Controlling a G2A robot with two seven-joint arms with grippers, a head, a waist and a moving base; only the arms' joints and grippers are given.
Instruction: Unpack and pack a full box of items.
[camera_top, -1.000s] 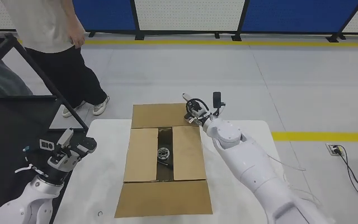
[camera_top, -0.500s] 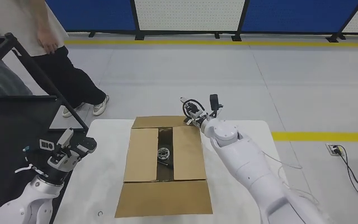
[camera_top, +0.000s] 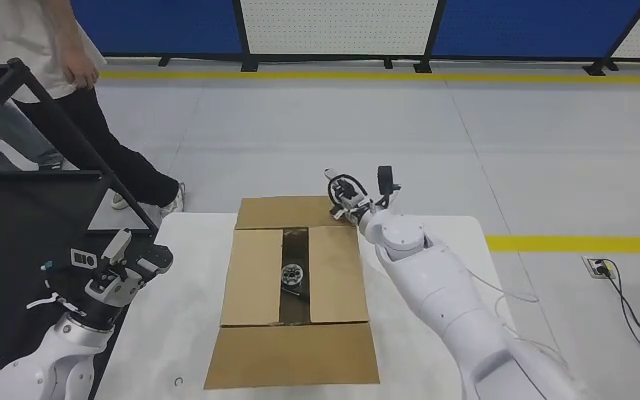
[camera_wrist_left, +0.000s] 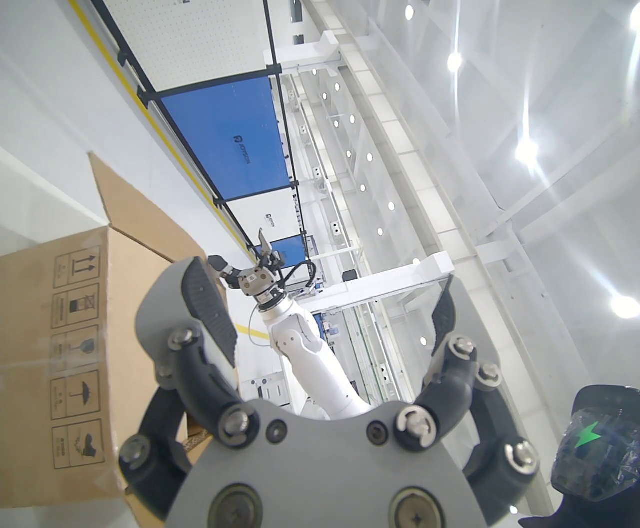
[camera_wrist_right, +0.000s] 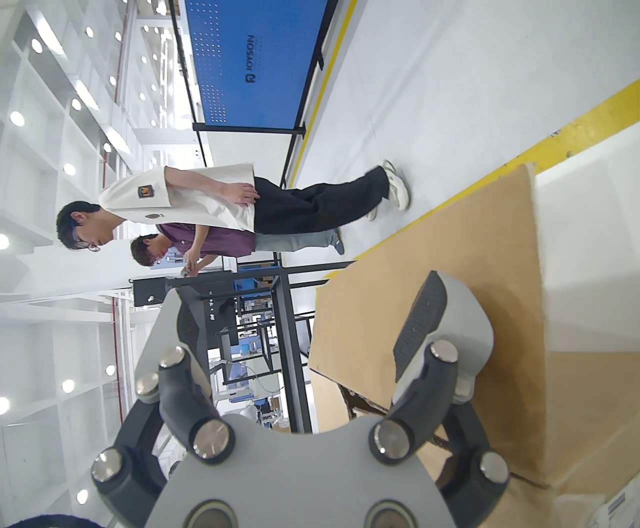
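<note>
Cardboard box sits in the middle of the white bench, and every place here is given from it. Its two long flaps lie folded inward with a narrow gap between them. Through that gap a round dark item shows inside the box. The far flap and the near flap are folded outward.

The right tool is at the box's far right corner, just beside the end of the far flap. Its fingers are spread wide with nothing between them; in the right wrist view one finger stands in front of the cardboard, and whether it touches cannot be told.

The left tool hangs well apart from the box, off its left side. Its fingers are also spread and hold nothing. The left wrist view shows the box's left wall with printed handling symbols.
</note>
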